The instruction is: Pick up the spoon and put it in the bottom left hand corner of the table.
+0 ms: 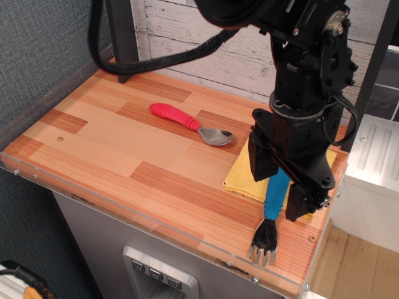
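Spoon (190, 123) lies flat near the worktop's (93, 143) centre, red handle toward ten o'clock, bowl toward four, apart from everything, free to grasp. Claw (288, 185) hangs open and empty at four o'clock over the yellow cloth (240, 174) and blue-handled fork (269, 218). No containers appear; the near-left target corner is bare.

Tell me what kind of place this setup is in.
Probably a robot test station styled as a toy kitchen: a small wooden table with a clear rim, a spoon, a fork, and the claw above.
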